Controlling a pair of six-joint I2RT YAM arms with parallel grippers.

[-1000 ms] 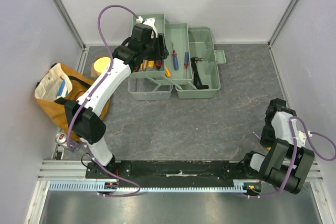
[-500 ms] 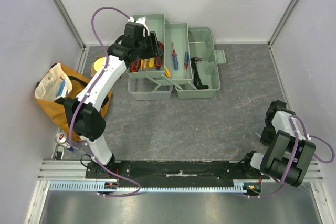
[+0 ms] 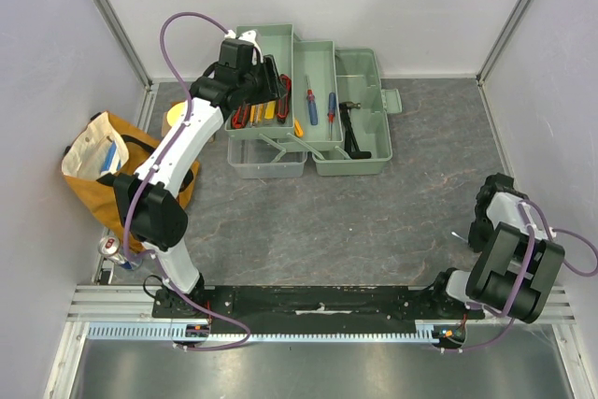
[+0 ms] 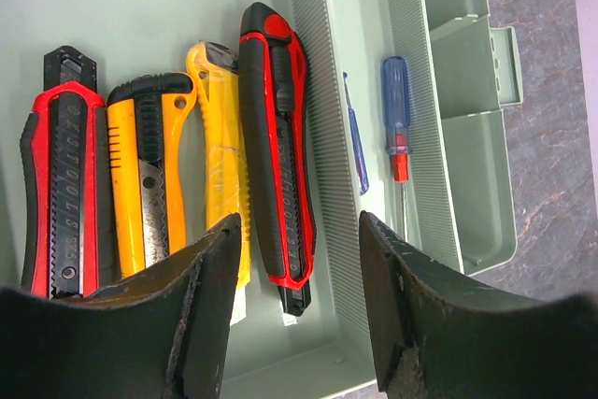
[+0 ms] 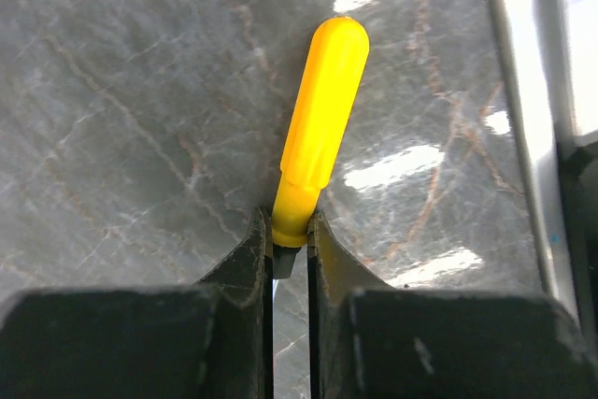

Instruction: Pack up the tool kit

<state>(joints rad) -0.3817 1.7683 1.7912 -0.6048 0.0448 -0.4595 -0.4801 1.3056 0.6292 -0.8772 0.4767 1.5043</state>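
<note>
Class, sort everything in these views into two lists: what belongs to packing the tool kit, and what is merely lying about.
Belongs: green toolbox; four utility knives in its tray; blue-handled screwdriver; yellow-handled tool in the right fingers.
Lying about: yellow-orange cloth bag; yellow round object beside it.

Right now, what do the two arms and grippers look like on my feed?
The left arm and right arm have white shells, black joint housings, and a looping purple cable each. The left gripper and right gripper have plain matte-black, wedge-shaped fingers; no markings visible.
</note>
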